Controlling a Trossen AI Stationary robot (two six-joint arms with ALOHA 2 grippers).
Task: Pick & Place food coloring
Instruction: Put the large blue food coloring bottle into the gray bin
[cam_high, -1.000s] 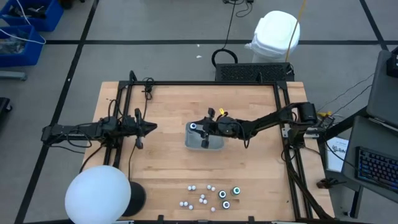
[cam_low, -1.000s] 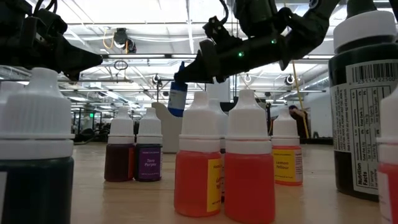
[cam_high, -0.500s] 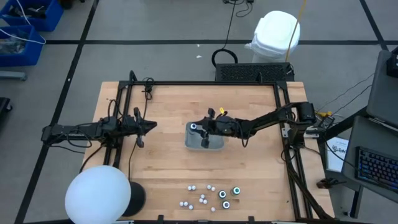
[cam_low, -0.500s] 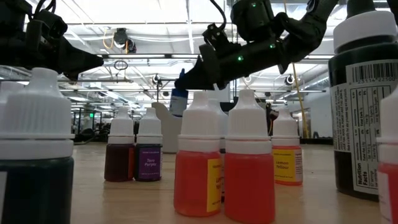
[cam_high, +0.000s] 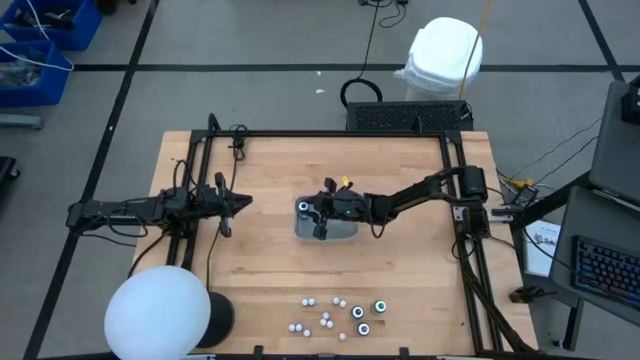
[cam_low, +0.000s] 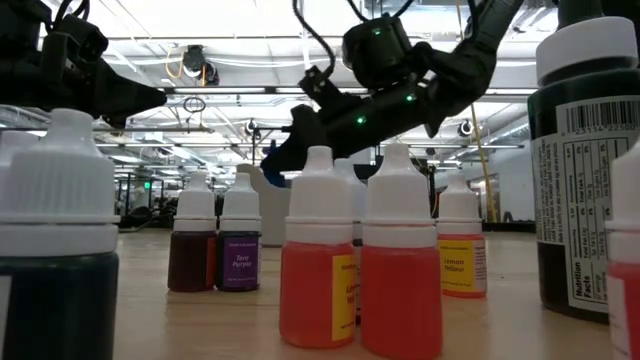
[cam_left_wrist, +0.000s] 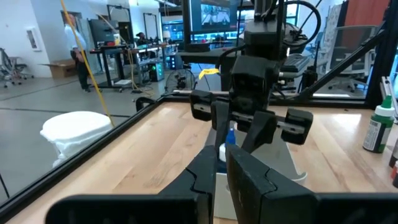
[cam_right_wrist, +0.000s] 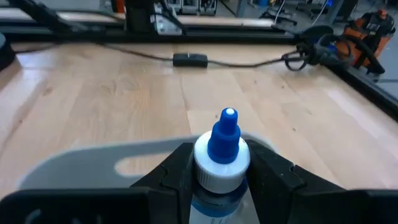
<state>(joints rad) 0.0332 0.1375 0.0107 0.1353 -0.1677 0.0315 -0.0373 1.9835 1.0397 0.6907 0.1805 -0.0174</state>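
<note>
Pale wood counter (cam_high: 270, 250), framed by black rails. Grey translucent tray (cam_high: 338, 229) near its middle. Right arm reaches across from the right rail; right end effector (cam_high: 308, 210) sits over the tray's left end, fingers (cam_right_wrist: 273, 171) clamped on both sides of a blue-tipped, white-collared food coloring bottle (cam_right_wrist: 222, 158), held upright above the tray. Left end effector (cam_high: 242, 203) waits at the counter's left side, fingers closed on nothing, well apart from the tray. Remaining food coloring bottles (cam_high: 335, 315) cluster at the counter's near edge; in the low view, red, orange and purple ones stand upright.
</note>
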